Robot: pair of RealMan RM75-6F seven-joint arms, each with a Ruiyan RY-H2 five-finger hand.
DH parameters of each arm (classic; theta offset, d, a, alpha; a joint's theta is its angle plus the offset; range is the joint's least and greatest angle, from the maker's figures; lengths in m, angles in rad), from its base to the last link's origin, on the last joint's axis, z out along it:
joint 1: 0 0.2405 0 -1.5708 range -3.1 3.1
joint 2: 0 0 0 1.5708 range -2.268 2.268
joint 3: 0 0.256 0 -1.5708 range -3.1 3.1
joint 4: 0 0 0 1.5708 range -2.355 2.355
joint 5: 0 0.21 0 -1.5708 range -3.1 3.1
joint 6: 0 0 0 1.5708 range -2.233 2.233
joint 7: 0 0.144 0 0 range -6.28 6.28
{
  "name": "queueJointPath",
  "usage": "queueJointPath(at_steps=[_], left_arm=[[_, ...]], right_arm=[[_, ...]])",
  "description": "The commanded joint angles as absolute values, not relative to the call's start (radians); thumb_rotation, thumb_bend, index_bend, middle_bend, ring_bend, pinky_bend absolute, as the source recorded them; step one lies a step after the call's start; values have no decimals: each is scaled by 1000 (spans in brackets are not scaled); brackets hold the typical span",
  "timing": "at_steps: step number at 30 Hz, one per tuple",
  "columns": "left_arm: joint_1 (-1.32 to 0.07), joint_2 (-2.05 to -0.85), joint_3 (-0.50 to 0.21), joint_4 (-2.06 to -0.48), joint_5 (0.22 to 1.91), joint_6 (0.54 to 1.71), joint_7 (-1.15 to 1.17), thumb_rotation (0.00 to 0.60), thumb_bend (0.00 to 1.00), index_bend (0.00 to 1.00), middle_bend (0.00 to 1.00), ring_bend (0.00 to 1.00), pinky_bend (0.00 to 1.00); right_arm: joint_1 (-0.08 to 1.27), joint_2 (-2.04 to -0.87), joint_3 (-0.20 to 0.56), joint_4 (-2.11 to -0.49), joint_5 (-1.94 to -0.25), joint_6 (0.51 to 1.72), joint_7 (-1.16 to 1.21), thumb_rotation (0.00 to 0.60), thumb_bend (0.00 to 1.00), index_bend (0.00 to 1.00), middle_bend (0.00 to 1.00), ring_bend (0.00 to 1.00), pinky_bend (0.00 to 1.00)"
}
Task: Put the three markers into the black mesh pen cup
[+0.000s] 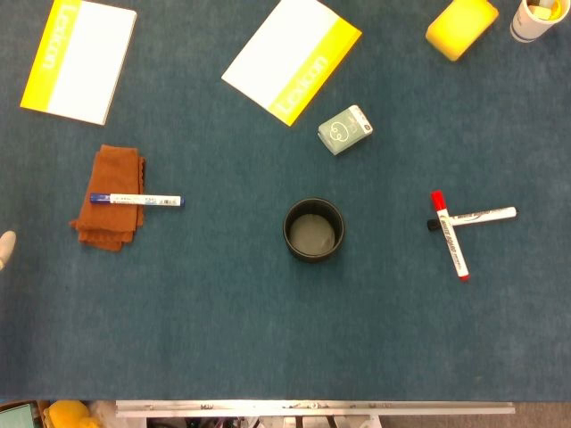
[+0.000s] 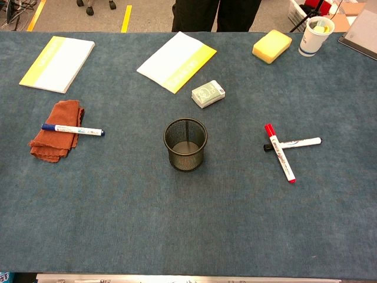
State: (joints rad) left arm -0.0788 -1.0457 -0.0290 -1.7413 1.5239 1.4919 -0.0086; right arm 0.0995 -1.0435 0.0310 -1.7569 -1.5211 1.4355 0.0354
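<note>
**A:** Start with what is nearest. What sits at the near edge?

**B:** Only bare blue carpeted table [image 2: 188, 230] there. At the left edge of the head view, about nine o'clock from the cup, a pale fingertip of the left hand [image 1: 5, 247] pokes in. Too little shows to tell whether it is open or closed, and it touches nothing. The right hand appears in neither view.

**A:** And the cup?

**B:** The black mesh pen cup [image 2: 185, 144] stands upright in the middle of the table, with nothing inside it.

**A:** Where are the markers?

**B:** Two lie at three o'clock from the cup, well apart from it. The red marker [image 2: 279, 152] crosses over the black marker [image 2: 294, 143]; they touch near the black one's cap end. The blue marker [image 2: 72, 129] lies at nine o'clock, its cap end resting on a rust-coloured cloth [image 2: 54, 137] and its other end on the carpet.

**A:** Further back?

**B:** A small grey-green box [image 2: 208, 94] sits near the cup at one o'clock. Beyond it, at twelve o'clock, lies a white and yellow pad [image 2: 175, 61]; a second pad [image 2: 58, 63] lies at ten o'clock. At the far right, around two o'clock, are a yellow sponge [image 2: 271, 46] and a paper cup [image 2: 316, 35] just beside it.
</note>
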Motion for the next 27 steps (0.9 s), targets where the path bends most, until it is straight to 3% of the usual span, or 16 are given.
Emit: queueJointPath(at_steps=[1,14,27], left_arm=[[-82,-1044,-30,-1742,1522,1487,-9,600,275,144,55,27,112],[-111,-1027,-26,-1733,1550,1453,-19,600,275,187,72,29,112],[-246,-1032,-27,-1682,1619,1290,-6,600,274,319,86,32,112]], right_arm=[[100,-1042,33,-1757,-1522,1437,35,600,303,199,189,97,276],[104,-1029,64,-1773,-1517,1464,29,600,302,199,189,97,276],[105,-1023,96,-1799,-1500,1494,5,600,302,199,189,97,276]])
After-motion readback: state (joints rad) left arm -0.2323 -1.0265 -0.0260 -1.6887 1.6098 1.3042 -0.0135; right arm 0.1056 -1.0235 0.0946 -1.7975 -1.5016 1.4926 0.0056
